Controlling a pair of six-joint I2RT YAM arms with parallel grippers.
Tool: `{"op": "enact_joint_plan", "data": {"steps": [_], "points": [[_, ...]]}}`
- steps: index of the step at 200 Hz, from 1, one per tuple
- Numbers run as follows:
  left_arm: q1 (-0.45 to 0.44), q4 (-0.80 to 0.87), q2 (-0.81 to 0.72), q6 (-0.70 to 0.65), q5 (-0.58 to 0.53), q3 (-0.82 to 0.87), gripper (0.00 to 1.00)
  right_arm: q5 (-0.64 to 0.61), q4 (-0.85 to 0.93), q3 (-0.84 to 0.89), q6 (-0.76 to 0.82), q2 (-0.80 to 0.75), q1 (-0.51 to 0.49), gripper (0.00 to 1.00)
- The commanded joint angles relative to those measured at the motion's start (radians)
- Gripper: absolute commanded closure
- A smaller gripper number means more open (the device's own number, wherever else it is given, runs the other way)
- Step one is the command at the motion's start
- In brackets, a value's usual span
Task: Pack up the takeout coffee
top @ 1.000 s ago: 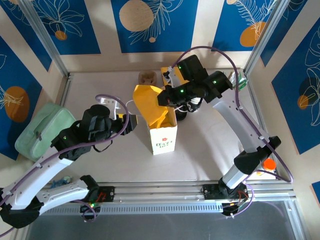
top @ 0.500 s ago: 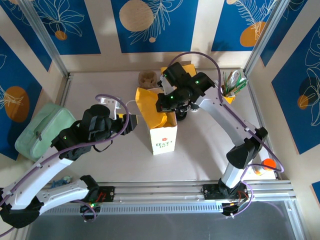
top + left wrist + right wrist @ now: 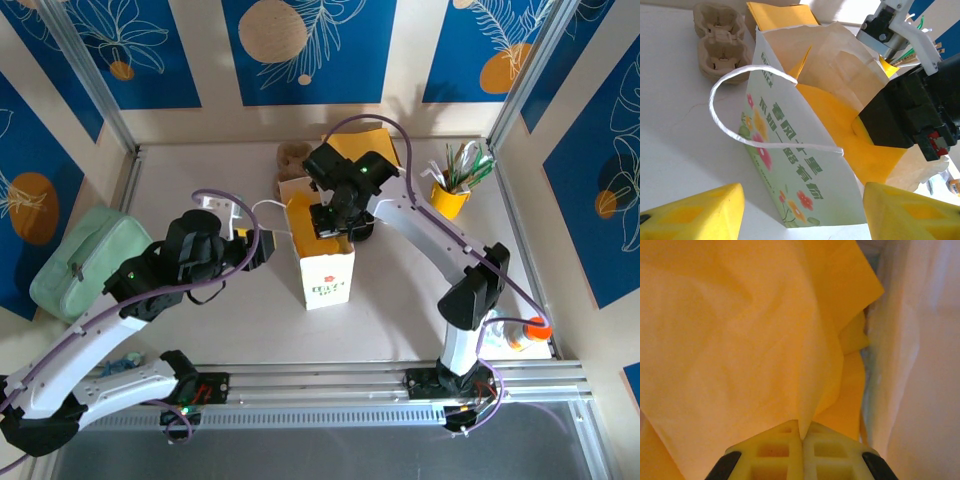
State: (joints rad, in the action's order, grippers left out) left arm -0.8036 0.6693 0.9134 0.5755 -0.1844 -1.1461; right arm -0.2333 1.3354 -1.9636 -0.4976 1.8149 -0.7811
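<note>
Right claw (image 3: 802, 436) pushes yellow paper (image 3: 740, 330) into the bag (image 3: 325, 272)

Clenched on the sheet, it could drag the light bag over, as the left claw (image 3: 802, 211), spread wide, merely flanks it. The takeout coffee (image 3: 364, 230), seemingly on the tabletop (image 3: 200, 170) just beside the bag under the right arm, risks a knock.

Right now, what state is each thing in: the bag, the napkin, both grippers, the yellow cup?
paper bag: upright, mouth open.
yellow napkin: pinched, inside the bag.
right gripper: shut on the yellow napkin, at the bag's mouth.
left gripper: open, empty, beside the bag.
yellow cup: upright, holding utensils.
</note>
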Motion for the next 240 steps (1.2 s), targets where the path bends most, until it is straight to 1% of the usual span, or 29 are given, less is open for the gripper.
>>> {"op": "enact_joint_plan", "data": {"steps": [1,41,113,178,216,240], "points": [[-0.007,-0.014,-0.009,0.005,0.001,0.005,0.36,-0.076,0.049,-0.028,0.002,0.025,-0.02,1.0],[-0.007,-0.014,-0.007,0.005,-0.001,0.006,0.36,-0.108,0.054,-0.035,-0.003,0.059,-0.044,1.0],[-0.007,-0.014,-0.015,0.007,-0.009,0.012,0.36,-0.103,0.046,-0.036,-0.004,0.095,-0.053,1.0],[-0.007,-0.013,-0.015,0.007,-0.01,0.012,0.36,-0.104,0.069,-0.118,-0.004,0.08,-0.056,0.77],[-0.007,-0.011,-0.018,0.008,-0.012,0.013,0.36,-0.106,0.048,-0.157,0.001,0.075,-0.053,0.75],[-0.008,-0.015,-0.02,0.01,-0.012,0.017,0.36,-0.071,-0.016,-0.149,0.002,0.075,-0.043,0.75]]}}
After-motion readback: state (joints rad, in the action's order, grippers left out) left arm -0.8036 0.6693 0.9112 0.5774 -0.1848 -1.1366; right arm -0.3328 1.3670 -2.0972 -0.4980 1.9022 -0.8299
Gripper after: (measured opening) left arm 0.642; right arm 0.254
